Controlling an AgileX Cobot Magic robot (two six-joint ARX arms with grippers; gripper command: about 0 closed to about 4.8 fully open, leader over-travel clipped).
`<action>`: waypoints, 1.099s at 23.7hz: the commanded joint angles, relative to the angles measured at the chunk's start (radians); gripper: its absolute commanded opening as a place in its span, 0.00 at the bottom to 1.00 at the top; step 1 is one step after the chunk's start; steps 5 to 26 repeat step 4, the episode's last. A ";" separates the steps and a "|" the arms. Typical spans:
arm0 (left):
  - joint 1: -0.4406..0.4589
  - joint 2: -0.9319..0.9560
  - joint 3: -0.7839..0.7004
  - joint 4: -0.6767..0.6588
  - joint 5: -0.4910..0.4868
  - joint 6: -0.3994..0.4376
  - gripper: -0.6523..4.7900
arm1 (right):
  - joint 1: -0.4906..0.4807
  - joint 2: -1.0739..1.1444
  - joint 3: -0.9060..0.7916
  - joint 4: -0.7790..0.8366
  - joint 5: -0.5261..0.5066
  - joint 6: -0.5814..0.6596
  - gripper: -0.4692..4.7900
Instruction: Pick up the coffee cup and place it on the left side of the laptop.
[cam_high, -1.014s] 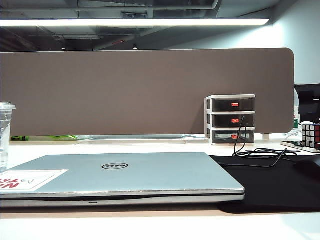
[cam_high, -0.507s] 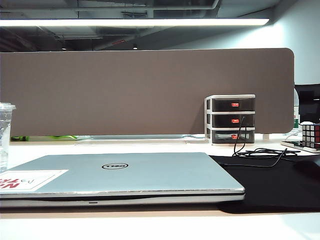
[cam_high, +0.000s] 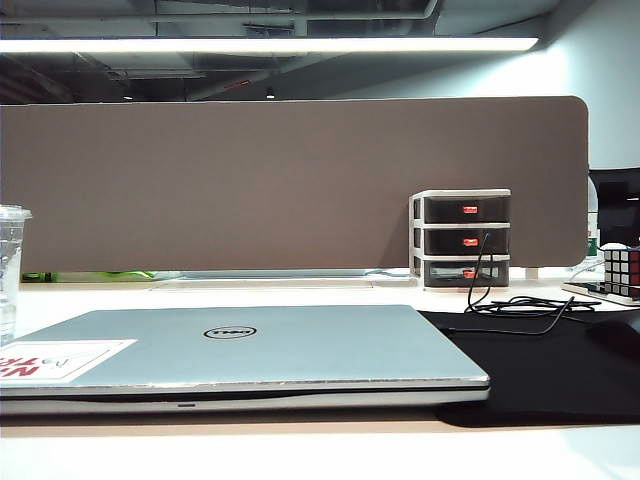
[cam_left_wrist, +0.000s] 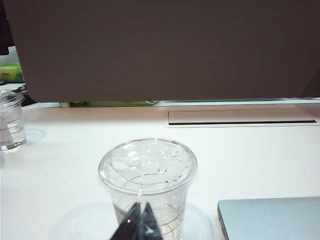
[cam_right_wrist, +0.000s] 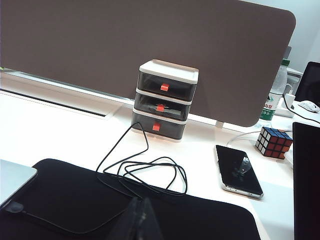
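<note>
A clear coffee cup (cam_high: 10, 268) stands upright on the white table (cam_high: 300, 455), cut off by the left edge of the exterior view so that only a sliver of its lid and wall shows; its printed markings are too faint to read. The closed silver laptop (cam_high: 300, 350) lies flat just to the cup's right, its long axis running across the exterior view, hinge side away from the camera, with its sticker (cam_high: 60, 360) partly cropped and its red lettering upside down. From the left wrist view the cup (cam_left_wrist: 147, 185) sits, its base out of frame, beside the laptop's corner (cam_left_wrist: 270, 217), lid up, apart from it. The left claw (cam_left_wrist: 139, 224) shows only as dark fingertips pressed together, closed on nothing, low in front of the cup; whether it touches the cup wall cannot be told. The right claw (cam_right_wrist: 137, 220), fingertips likewise shut and empty, hangs over a black mat (cam_right_wrist: 125, 210) strewn with a looped cable (cam_right_wrist: 145, 172), facing a small drawer unit (cam_right_wrist: 165, 100), a phone (cam_right_wrist: 239, 171) and a puzzle cube (cam_right_wrist: 272, 141). A second clear cup (cam_left_wrist: 11, 122) sits well apart, partly out of frame
</note>
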 joint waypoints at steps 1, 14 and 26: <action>0.000 0.000 0.006 0.009 0.000 0.000 0.12 | 0.000 -0.002 -0.005 0.015 -0.001 0.003 0.09; 0.000 0.000 0.006 0.009 0.000 0.000 0.12 | 0.000 -0.002 -0.005 0.015 -0.001 0.004 0.09; 0.000 0.000 0.006 0.009 0.000 0.000 0.12 | 0.000 -0.002 -0.005 0.015 -0.001 0.004 0.09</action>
